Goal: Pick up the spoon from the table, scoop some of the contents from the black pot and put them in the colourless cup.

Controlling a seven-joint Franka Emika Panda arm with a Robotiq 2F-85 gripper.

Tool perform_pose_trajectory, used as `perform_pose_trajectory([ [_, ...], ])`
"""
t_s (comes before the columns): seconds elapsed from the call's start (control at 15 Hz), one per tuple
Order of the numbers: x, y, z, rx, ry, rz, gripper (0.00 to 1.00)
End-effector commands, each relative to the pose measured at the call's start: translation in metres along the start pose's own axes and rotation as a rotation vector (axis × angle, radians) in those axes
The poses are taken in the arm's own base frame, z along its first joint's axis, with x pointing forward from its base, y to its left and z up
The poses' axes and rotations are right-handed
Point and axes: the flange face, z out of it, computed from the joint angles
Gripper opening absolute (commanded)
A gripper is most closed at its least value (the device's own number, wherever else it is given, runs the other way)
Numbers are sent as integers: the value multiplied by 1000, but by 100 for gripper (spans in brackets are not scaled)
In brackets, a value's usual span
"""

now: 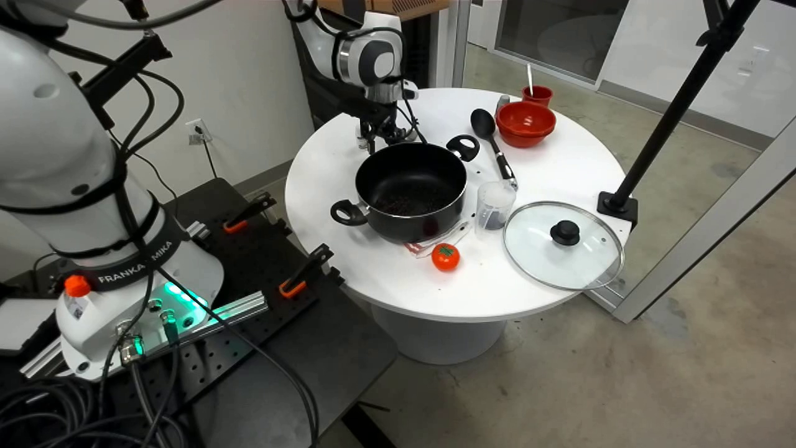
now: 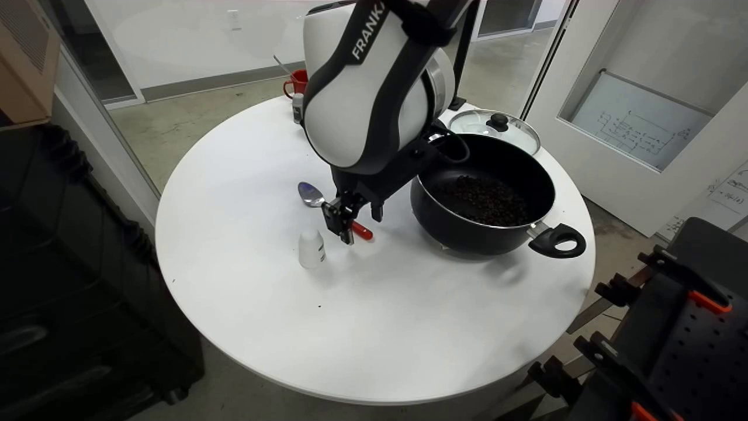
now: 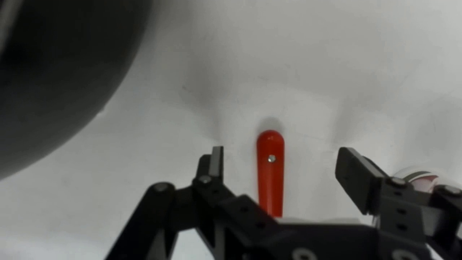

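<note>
In an exterior view we saw the black pot (image 1: 429,229) standing on the round white table (image 1: 559,162), with the black spoon (image 1: 499,154) lying beside it, its head just beside 2 stacked red bowls (image 1: 525,135) and its handle ending near the clear cup (image 1: 495,194). Something dark showed in the cup's lower part; we could not tell what. A tomato (image 1: 446,257) sat near the pot, and the glass lid (image 1: 547,264) lay just beside the cup. In an exterior view we saw dark grains (image 2: 488,202) in the pot, and the gripper (image 2: 363,227) low over a red-handled spoon (image 2: 310,195) on the table, near a small white bottle (image 2: 311,250). In the wrist view we found the jaws parted around the red handle, clear of it on both sides; the pot's wall filled the upper left, and a pale round object (image 3: 424,180) showed partly behind a finger.
</note>
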Motion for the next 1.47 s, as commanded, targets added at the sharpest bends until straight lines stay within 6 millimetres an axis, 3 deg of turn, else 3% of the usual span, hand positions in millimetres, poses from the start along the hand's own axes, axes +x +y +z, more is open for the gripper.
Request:
perform_pose_trajectory([
  [0.0,-2,-1,-2,-12,15,-30,48],
  [0.4,-14,-9,4,-17,27,-49,2],
  [0.67,-20,-13,1,-10,36,-41,5],
  [1.4,18,20,-55,11,56,25,5],
])
